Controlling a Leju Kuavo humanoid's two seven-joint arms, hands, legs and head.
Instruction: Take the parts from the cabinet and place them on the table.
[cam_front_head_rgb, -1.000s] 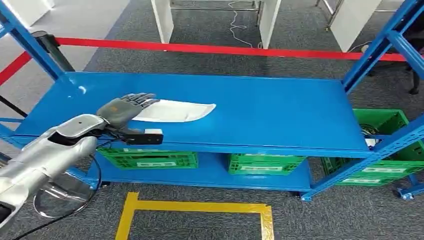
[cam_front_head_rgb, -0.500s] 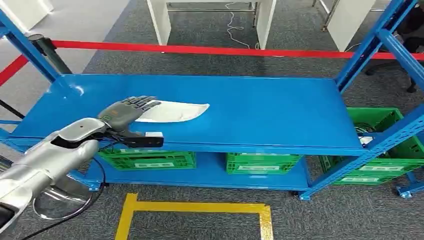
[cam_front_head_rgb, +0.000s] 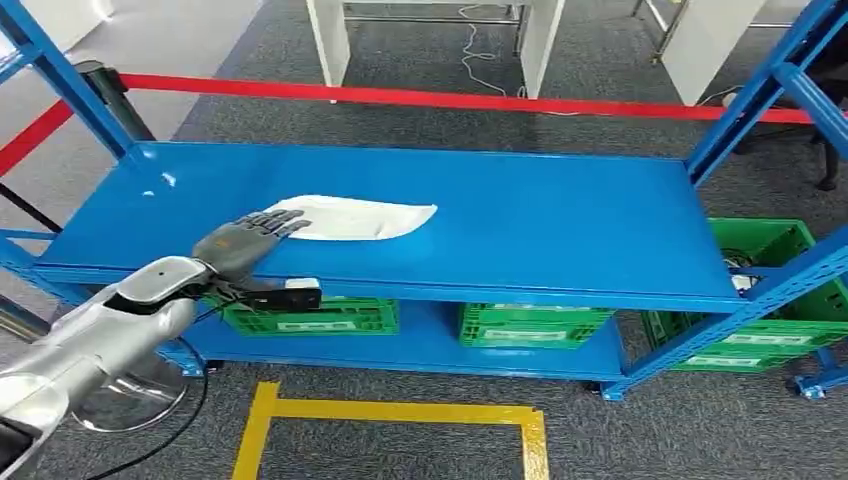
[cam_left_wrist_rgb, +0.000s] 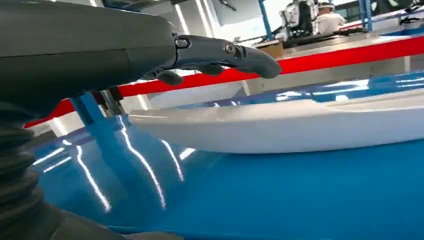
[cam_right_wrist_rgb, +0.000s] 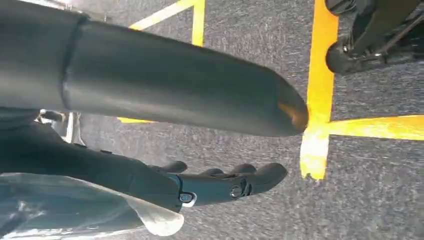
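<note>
1. Head view: a blue metal rack stands on grey carpet, and its top shelf carries one white part, a flat, elongated piece lying toward the shelf's left half, well back from the front edge.
2. The left robot hand reaches in over the front-left of that shelf on its silver arm, fingers stretched out flat and slightly apart, their tips at the near-left end of the white part. It is released, gripping nothing.
3. Left wrist view: the white part lies flat on the glossy blue shelf, and the dark fingers hang above its end, with a gap visible between them and the part.
4. Right wrist view: the right robot hand hangs over the grey carpet, thumb and fingers extended and apart, holding nothing. Yellow tape lines run across the floor beneath it.
5. On the rack's lower shelf sit two green crates, side by side under the part. A third green crate stands at the right, beyond the rack's right post.
6. A red barrier strip runs across behind the rack, and a yellow taped outline marks the carpet in front of it.
</note>
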